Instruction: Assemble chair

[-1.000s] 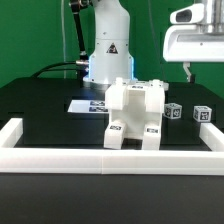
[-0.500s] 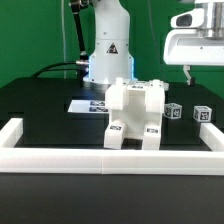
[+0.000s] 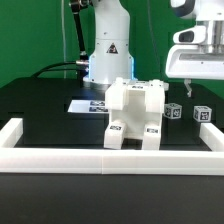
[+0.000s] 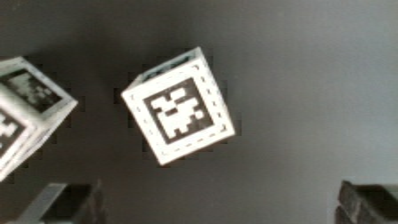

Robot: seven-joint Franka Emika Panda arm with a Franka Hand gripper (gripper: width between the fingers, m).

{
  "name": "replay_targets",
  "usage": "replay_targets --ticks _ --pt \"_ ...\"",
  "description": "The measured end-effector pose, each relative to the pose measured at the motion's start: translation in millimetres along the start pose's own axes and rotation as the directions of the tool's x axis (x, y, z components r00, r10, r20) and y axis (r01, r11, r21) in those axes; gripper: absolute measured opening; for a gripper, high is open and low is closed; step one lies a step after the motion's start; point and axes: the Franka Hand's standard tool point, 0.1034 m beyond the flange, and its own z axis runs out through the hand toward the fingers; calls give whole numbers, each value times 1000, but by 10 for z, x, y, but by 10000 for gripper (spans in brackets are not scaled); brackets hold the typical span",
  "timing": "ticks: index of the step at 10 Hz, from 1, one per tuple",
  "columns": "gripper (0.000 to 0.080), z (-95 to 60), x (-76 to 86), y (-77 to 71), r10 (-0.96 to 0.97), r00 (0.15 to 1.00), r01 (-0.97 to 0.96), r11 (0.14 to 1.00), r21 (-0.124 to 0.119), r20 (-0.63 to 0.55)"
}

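Observation:
The partly built white chair point(image 3: 135, 110) stands in the middle of the black table with tags on its legs. Two small tagged chair pieces point(image 3: 174, 111) point(image 3: 203, 113) lie to its right in the exterior view. My gripper point(image 3: 195, 88) hangs above these two pieces, not touching them. In the wrist view one tagged piece point(image 4: 178, 105) lies below the gripper point(image 4: 217, 208) and a second point(image 4: 27, 105) shows at the frame edge. The fingers point(image 4: 63, 205) stand wide apart with nothing between them.
A low white border rail point(image 3: 110, 155) runs along the front and both sides of the table. The marker board point(image 3: 85, 103) lies flat behind the chair on the exterior view's left. The robot base point(image 3: 105, 50) stands at the back.
My gripper has come down toward the two small tagged pieces on the exterior view's right. The chair and the pieces have not moved.

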Motion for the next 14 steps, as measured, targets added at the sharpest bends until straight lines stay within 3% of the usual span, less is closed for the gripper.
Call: replay_targets --ticks 3,11,12,13,14 --pt "649 144 -68 26 -11 1000 11 1000 -15 5" --pt "649 340 -188 91 -27 999 28 999 -45 26" --pt "562 345 -191 95 -27 999 28 999 -46 27" --pt "427 345 -191 95 -27 999 28 999 -46 27" --pt "427 345 -191 95 -27 999 28 999 -46 27"
